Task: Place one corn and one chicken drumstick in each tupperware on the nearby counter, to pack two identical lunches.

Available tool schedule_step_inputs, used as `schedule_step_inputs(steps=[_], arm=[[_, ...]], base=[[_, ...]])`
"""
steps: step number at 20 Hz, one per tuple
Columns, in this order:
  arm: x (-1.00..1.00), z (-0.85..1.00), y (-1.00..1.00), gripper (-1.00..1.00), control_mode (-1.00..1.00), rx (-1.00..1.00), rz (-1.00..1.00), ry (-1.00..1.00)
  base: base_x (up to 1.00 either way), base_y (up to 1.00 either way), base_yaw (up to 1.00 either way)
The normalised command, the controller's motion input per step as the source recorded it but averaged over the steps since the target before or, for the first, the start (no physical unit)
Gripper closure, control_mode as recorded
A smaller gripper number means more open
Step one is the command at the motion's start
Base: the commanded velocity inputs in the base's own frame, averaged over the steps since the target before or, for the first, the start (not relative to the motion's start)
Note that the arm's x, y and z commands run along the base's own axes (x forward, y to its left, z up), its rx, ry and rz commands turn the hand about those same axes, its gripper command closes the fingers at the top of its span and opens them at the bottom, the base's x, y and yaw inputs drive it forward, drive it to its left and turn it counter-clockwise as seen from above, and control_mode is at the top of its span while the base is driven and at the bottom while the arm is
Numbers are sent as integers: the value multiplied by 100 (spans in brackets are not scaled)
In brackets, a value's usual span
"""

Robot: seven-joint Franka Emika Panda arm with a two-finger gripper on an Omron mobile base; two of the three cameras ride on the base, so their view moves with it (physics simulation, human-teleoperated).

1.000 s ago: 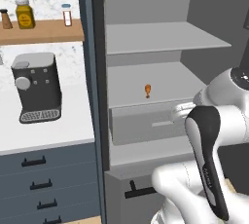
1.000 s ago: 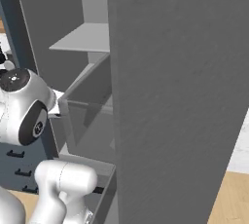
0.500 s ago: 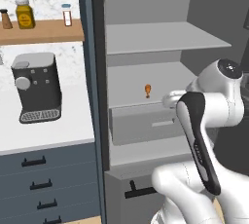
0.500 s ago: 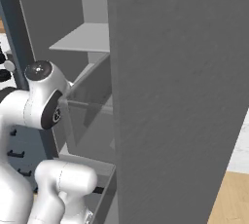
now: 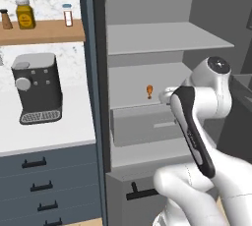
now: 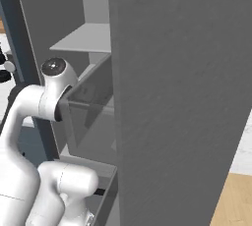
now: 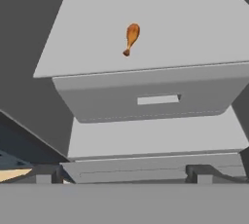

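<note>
A kitchen: white marbled counter (image 5: 44, 131) over blue-grey drawers (image 5: 44, 190), a dark coffee machine (image 5: 37, 87), jars on a wooden shelf (image 5: 42, 31), and an open grey fridge (image 5: 157, 43) with shelves.

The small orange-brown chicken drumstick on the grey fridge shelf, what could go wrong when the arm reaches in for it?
1. The small orange-brown chicken drumstick lies near the front of the grey fridge shelf, above the closed grey drawer. The arm's gripper is already near the drawer front, so a deeper reach might bump it.
2. The drumstick is thin and tapered; the open gripper could nudge it away or close on the narrow bone end and let it slip.
</note>
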Motion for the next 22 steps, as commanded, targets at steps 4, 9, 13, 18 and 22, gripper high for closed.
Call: schedule_step_inputs(steps=[4, 9, 13, 18, 22], arm=[[63, -18, -13, -100, -100, 0, 8, 0], [77, -14, -9, -100, -100, 0, 5, 0], [83, -9, -1, -100, -100, 0, 4, 0], [61, -5, 0, -100, -100, -1, 0, 2], [61, -13, 0, -100, -100, -1, 0, 0]], base=[[0, 0, 0], [0, 0, 0], [0, 0, 0], [0, 0, 0], [0, 0, 0]])
